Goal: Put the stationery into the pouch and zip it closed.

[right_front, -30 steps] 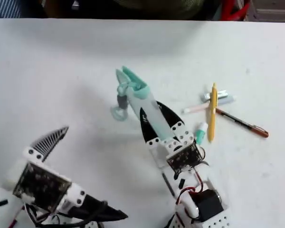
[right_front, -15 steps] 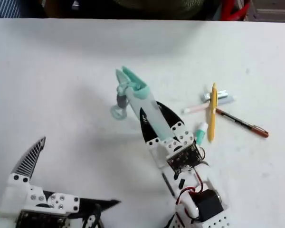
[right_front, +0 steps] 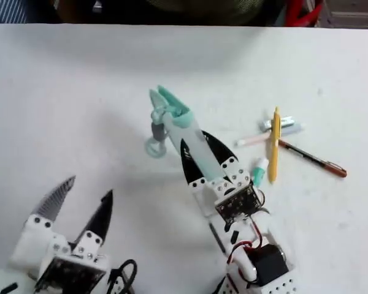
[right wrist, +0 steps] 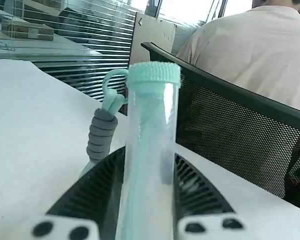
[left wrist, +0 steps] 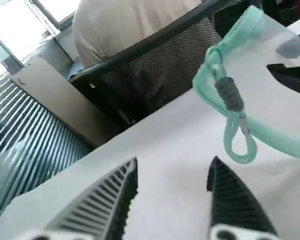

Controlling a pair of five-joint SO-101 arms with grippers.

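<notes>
A clear pouch [right_front: 179, 125] with mint trim is held up above the white table, its mint end pointing away from the arms. My right gripper [right_front: 197, 142] is shut on the pouch [right wrist: 149, 145], one black finger on each side. A mint cord with a grey bead [right_front: 154, 130] hangs from the pouch's far end and ends in a loop [left wrist: 238, 142] above the table. My left gripper [right_front: 90, 187] stands open at the near left, apart from the pouch, with nothing between its fingers [left wrist: 102, 202]. The stationery lies to the right of the pouch: a yellow pen [right_front: 274, 144], a brown pen [right_front: 313, 159], a pale pink pen [right_front: 257, 139].
A short teal-capped item [right_front: 259, 169] lies beside my right arm, and a small blue-grey one [right_front: 284, 126] sits by the yellow pen. Bare table [right_front: 80, 92] stretches left of the pouch. A black mesh chair [right wrist: 230, 125] with a seated person stands beyond the table's far edge.
My left gripper has swung round from pointing sideways to pointing up the table toward the pouch's cord, and its jaws have narrowed. The right gripper and pouch have not moved.
</notes>
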